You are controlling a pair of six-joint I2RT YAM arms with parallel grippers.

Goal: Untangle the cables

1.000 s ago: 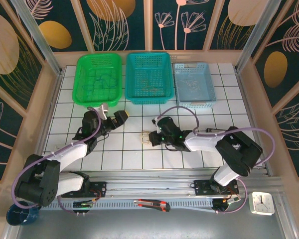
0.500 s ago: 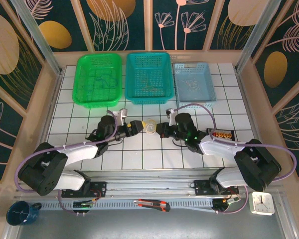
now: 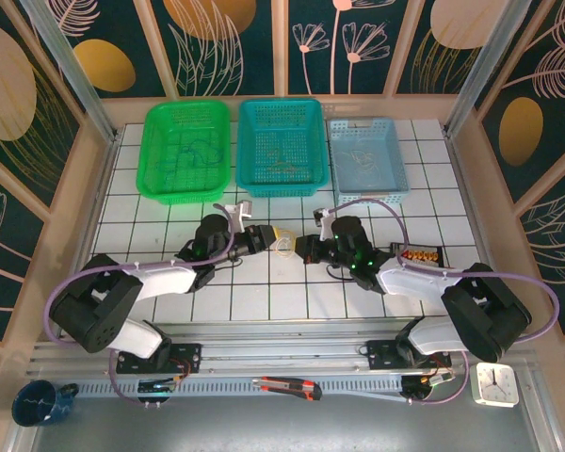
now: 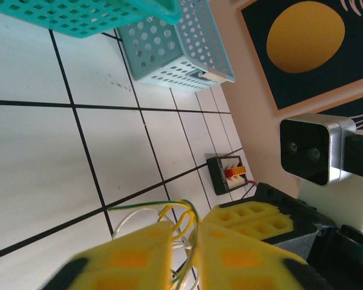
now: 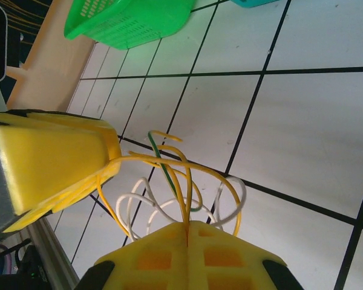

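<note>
Cables [image 3: 282,243] bunched between the two grippers, just in front of the teal basket [image 3: 281,104], near its middle! From the left now: green basket [image 3: 190,105] right beside the teal basket's left side, thin wires lying in it. Next, the left gripper [image 3: 264,237], in front of the teal basket and a touch left of its centre, pointing right. Its wrist camera gives us yellow pads [image 4: 139,257] pinched nearly together with yellow and green strands coming out between them, so those jaws are clamped on the cables. Dead centre, loops of yellow, green and whitish wire fan out against the white tiles [image 3: 264,301]. Then the right gripper [image 3: 301,247], in front of the teal basket's right half, pointing left, tip to tip with its partner. Its fingers [image 5: 163,254] are pressed flush and yellow strands rise straight from the seam, so it grips the cables too. Off the teal basket's right side, the pale blue basket [image 3: 365,122]; farther front and right, a small black connector block [image 3: 422,254]
</note>
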